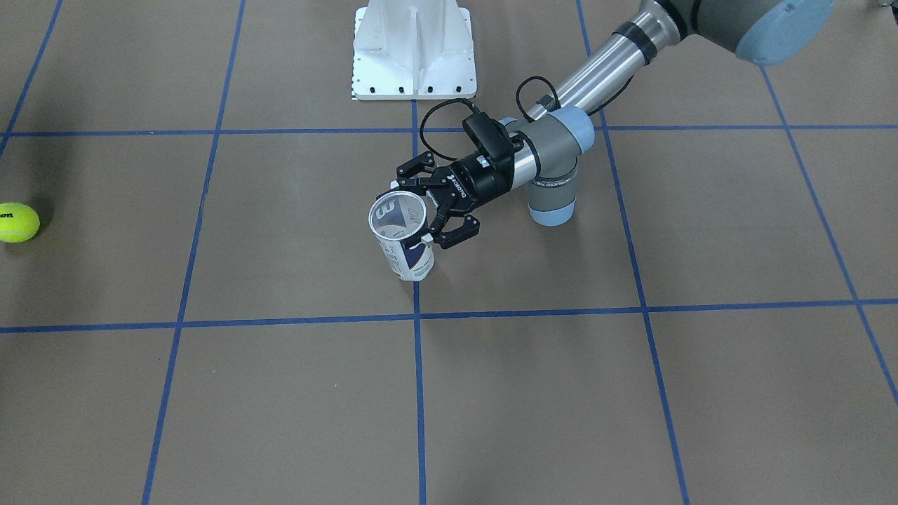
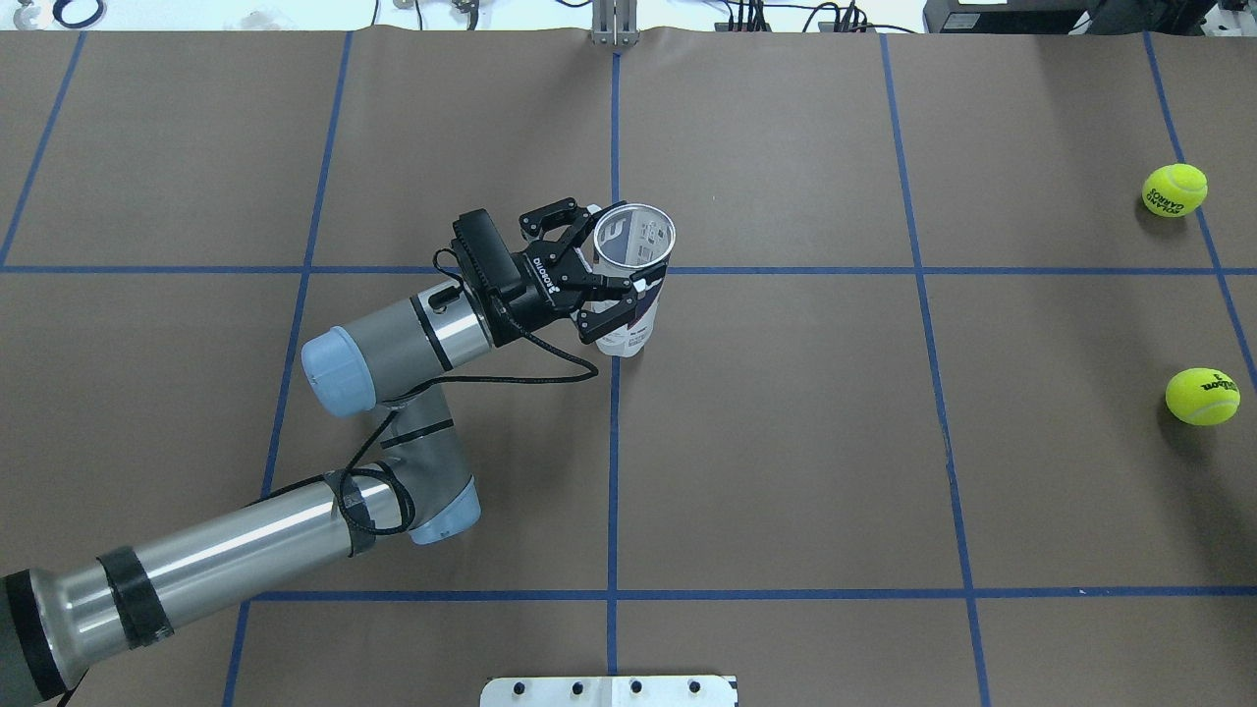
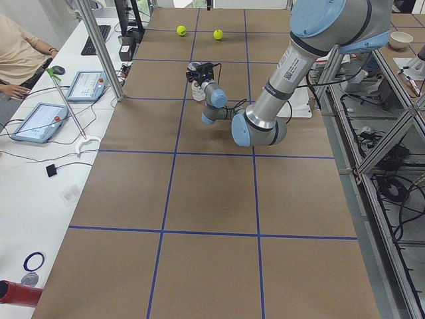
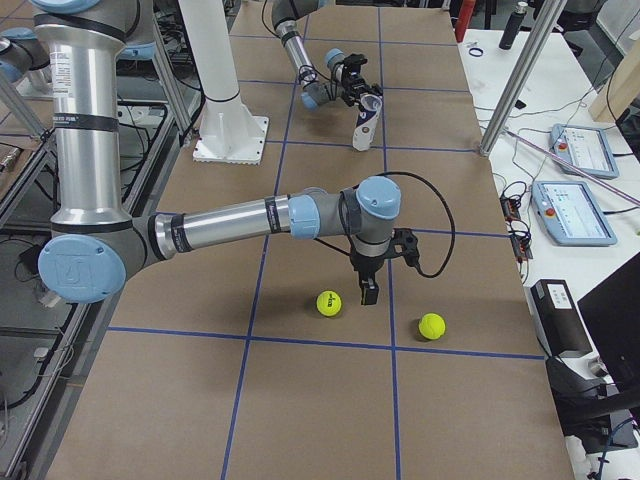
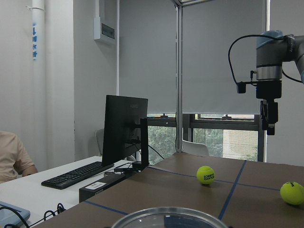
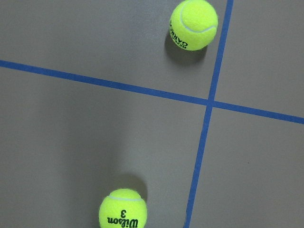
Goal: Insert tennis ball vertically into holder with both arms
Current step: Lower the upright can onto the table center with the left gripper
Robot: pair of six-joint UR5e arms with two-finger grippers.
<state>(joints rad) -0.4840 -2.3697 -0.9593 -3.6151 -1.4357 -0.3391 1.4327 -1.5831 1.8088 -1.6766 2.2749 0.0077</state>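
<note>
Holding the can (image 2: 633,329) upright between the closed jaws of the left gripper (image 2: 619,253). Cannot tell open or shut for the right gripper (image 4: 369,298); ball (image 6: 123,209) just below and beside its jaws. Could bump the ball off-centre and roll it away, or grab the other ball (image 6: 194,24).

Left pincer (image 2: 617,251) clamped level; right pincer (image 5: 269,128) hangs pointing down.

Even, diffuse overhead light with soft shadows. The front-facing view darkens at its left edge by the tennis ball (image 1: 17,222). At the left wrist view's bottom edge, the holder (image 5: 166,209) is blurred.
</note>
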